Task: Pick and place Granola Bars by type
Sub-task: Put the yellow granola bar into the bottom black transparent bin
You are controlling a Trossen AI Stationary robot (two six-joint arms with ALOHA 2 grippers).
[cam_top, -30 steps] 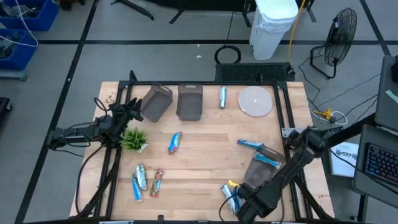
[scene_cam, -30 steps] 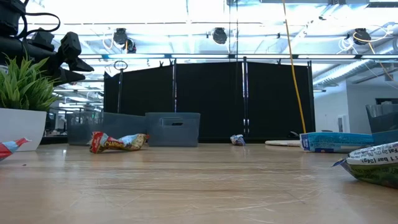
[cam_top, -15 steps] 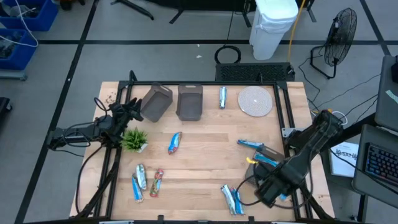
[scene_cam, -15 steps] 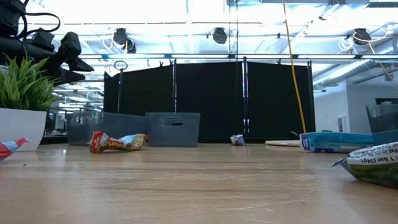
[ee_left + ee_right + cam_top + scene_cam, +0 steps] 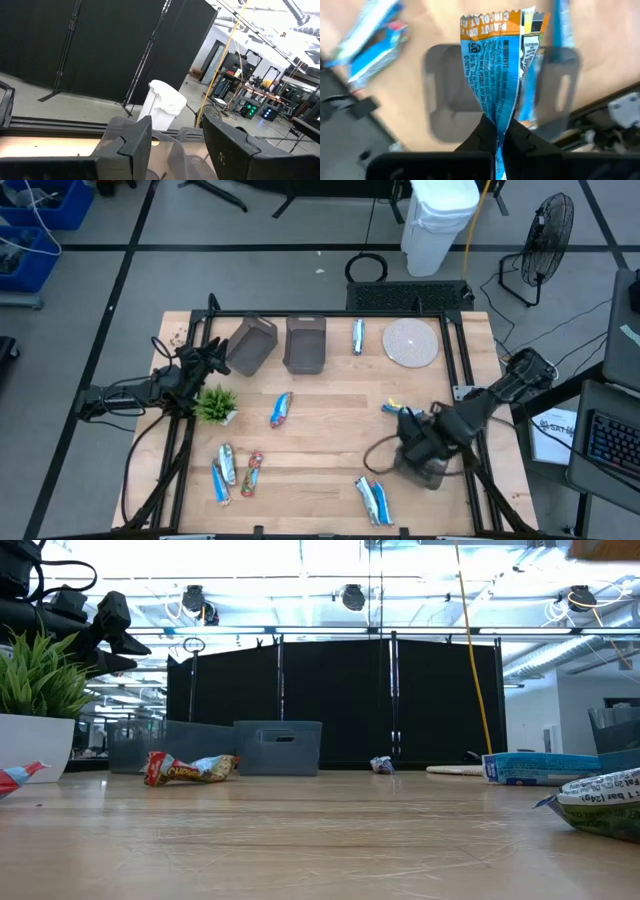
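Observation:
My right gripper [image 5: 497,132] is shut on a blue granola bar [image 5: 495,65] with an orange end. It hangs over the grey bin [image 5: 450,95] at the table's right [image 5: 432,468], which holds another blue bar [image 5: 536,80]. Loose bars lie near the front edge [image 5: 372,500], at front left [image 5: 228,465], in the middle [image 5: 281,409] and at the back [image 5: 357,336]. Two more bins [image 5: 252,345] [image 5: 305,344] stand at the far left. My left gripper [image 5: 175,150] waits open and level beside them, holding nothing. My right gripper pinches one crimped end of the bar's wrapper [image 5: 496,114] between its two fingers, which point down from above. The bar is lifted clear of the table and extends away from the fingertips, orange end [image 5: 492,25] farthest out, over the bin.
A small green plant [image 5: 216,404] stands by the left arm. A round pale disc [image 5: 411,342] lies at the back right. A black frame rail [image 5: 330,315] runs along the far edge. Bare wood lies in the table's middle [image 5: 330,440].
My right gripper has risen from the pile of bars at the near edge and gone toward the far edge, turning as it went. The blue bar has come up with it, clear of the table, and now hangs over the right bin.

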